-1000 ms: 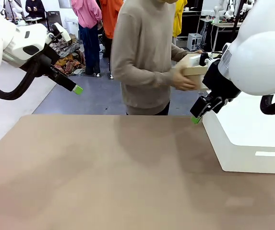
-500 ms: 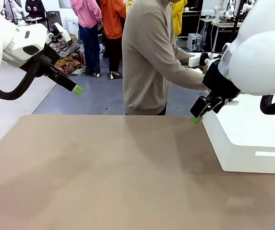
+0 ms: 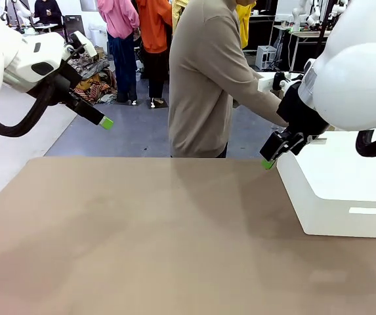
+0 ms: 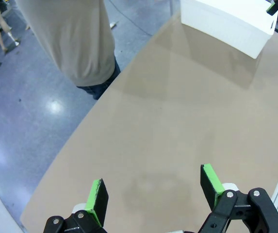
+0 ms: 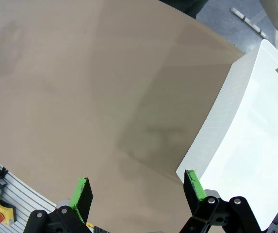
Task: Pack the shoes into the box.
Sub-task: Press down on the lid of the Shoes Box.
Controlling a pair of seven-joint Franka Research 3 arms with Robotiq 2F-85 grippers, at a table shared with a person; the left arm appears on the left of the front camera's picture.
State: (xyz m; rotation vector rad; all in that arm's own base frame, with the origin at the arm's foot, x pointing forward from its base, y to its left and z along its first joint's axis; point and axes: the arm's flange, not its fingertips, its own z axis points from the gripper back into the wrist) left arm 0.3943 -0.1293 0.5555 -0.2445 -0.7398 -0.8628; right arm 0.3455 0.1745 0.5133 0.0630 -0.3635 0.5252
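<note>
My left gripper (image 3: 107, 123) hangs open above the table's far left corner, nothing between its green pads (image 4: 98, 193). Over the far edge of the table, beside a large white box (image 3: 345, 190), my right gripper (image 3: 268, 163) is open too, and in its wrist view the fingers (image 5: 191, 180) are empty above bare table. A person in a beige sweater (image 3: 207, 79) stands at the far side, turned to the right, with the forearms reaching behind my right arm. The shoes and the tan shoe box are out of view.
The brown table (image 3: 142, 230) spreads bare across the middle and left. The white box, which also appears as the white box (image 4: 226, 19) and the white box (image 5: 255, 121), takes up the right side. Other people stand farther back on the blue floor.
The person has turned to the right, and the tan box held in their hands has gone behind my right arm. Both arms have stayed still.
</note>
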